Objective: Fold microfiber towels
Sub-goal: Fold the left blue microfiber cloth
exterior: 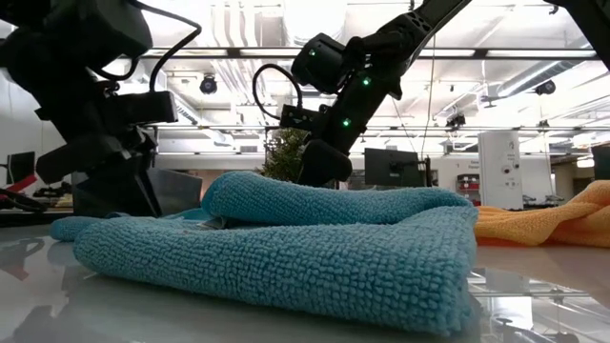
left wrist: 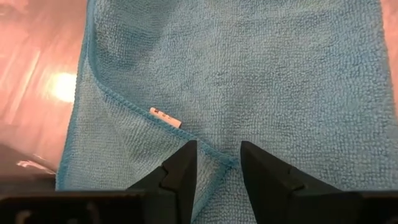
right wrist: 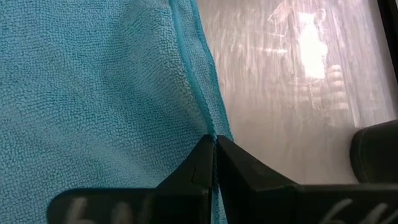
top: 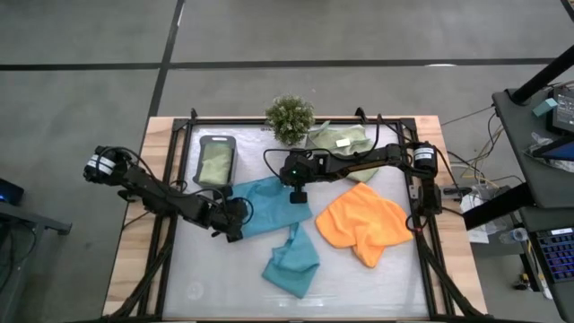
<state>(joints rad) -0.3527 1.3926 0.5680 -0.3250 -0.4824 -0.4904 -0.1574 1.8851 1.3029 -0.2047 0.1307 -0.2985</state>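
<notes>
The soft teal-blue square towel [top: 269, 205] is pinched at one o'clock by the right gripper [top: 299, 195]; the left gripper [top: 235, 220], partly open at nine o'clock, holds nothing. Edges should be lined up.

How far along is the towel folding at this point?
Done: a folded sage-green microfiber towel lies in the dark grey tray. In hand: the flat teal-blue towel, pinched by the right gripper, left gripper open at its edge. Left: crumpled teal towel, orange towel, tagged green towel.

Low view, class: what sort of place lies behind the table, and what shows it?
Probably an open-plan lab or office workspace: bare white ceiling pipes and ducts, rows of strip lights, and dark computer monitors on desks beyond the folded teal-blue microfiber towel.
</notes>
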